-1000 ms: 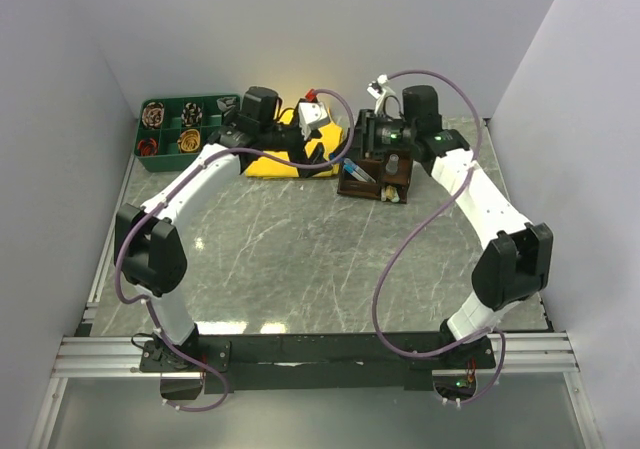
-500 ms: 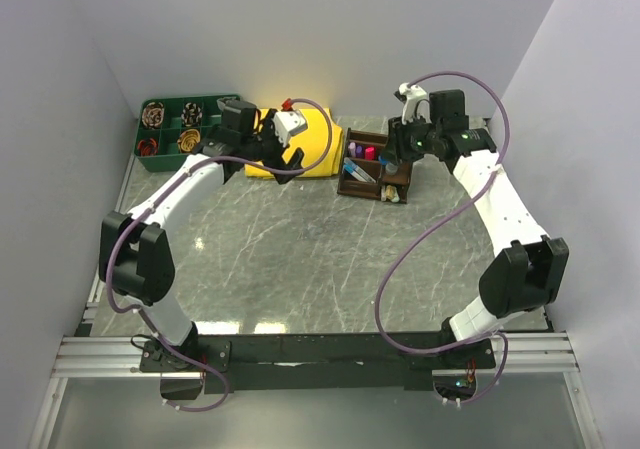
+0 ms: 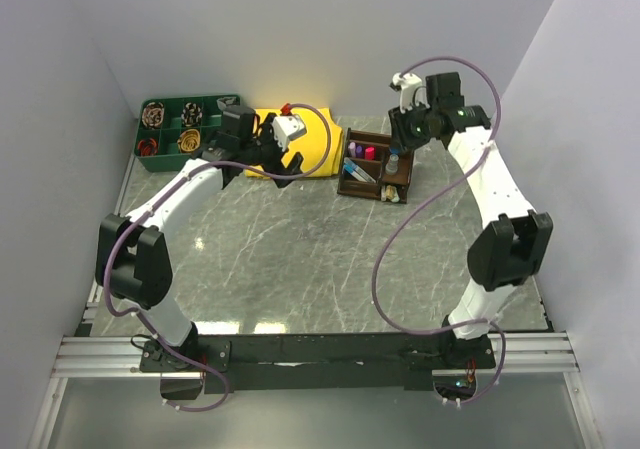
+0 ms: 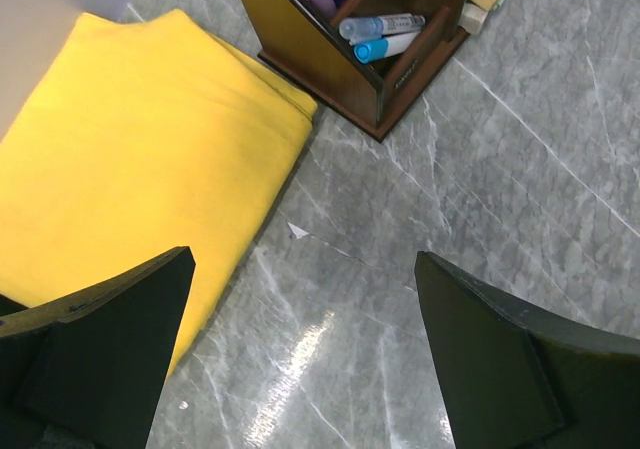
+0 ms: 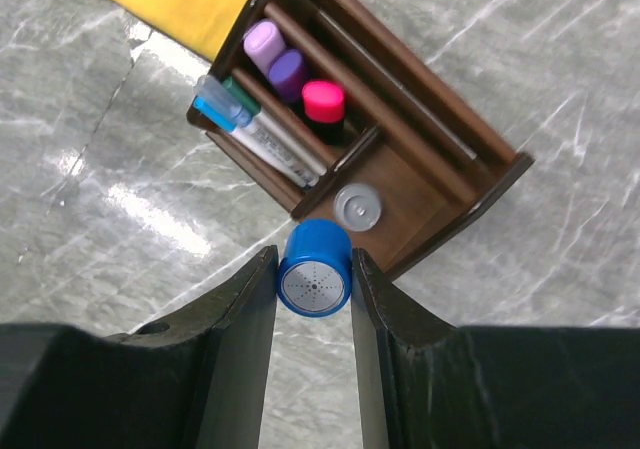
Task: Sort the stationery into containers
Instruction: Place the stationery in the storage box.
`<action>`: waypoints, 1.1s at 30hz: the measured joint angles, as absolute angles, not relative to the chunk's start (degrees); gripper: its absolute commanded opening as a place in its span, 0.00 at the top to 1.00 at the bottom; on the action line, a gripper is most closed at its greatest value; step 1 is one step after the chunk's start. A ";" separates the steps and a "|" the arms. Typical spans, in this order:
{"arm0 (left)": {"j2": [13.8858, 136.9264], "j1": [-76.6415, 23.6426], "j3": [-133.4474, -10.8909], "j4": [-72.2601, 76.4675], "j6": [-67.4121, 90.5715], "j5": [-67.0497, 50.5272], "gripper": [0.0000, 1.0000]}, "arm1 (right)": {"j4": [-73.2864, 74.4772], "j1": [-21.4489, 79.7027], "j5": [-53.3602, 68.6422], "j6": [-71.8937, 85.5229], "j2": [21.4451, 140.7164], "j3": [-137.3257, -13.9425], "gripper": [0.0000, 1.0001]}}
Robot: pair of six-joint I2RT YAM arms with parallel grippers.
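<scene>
Plainly the right arm has the job in hand: the right gripper [image 5: 314, 269] is clamped on a blue-capped marker [image 5: 314, 281], one finger pressed against each side of the barrel. The marker is held end-on to the wrist camera, so its long axis runs straight away from the gripper and down toward the table [image 5: 120, 179]. The wooden organiser [image 5: 430, 174] lies just ahead of the marker in the right wrist view. The nearest compartment is the one where a clear, round container stands upright. From that view, the blue cap appears to sit just outside the organiser's near wall, not over an opening. The likely next move is therefore a short carry forward over a compartment and then a straight lowering along the marker's own axis. The other slots hold two purple-capped markers [image 5: 265, 41] and a pink-capped one [image 5: 323, 100] standing, plus two lying flat with blue and green caps [image 5: 240, 119]. In the top view the right gripper hangs above the organiser's far right side. The left gripper [image 4: 300, 354] has its fingers spread wide with nothing between them. It hovers over bare table beside the yellow cloth [image 4: 130, 159], with the organiser off to its right, so it is the farther arm.
</scene>
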State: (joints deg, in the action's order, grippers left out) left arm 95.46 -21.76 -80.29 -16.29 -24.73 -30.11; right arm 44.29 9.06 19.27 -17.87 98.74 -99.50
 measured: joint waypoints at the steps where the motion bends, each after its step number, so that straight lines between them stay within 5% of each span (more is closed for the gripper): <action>1: 95.39 -21.76 -79.81 -16.05 -24.71 -30.11 0.00 | 45.32 9.06 19.33 -18.35 100.18 -101.75 1.00; 7: 95.39 -21.76 -78.28 -15.51 -24.49 -30.11 0.01 | 50.52 9.06 19.49 -19.99 106.85 -111.90 1.00; 33: 95.39 -20.97 -78.02 -14.20 -22.98 -30.13 0.01 | 54.26 9.06 17.37 -20.45 112.77 -112.18 1.00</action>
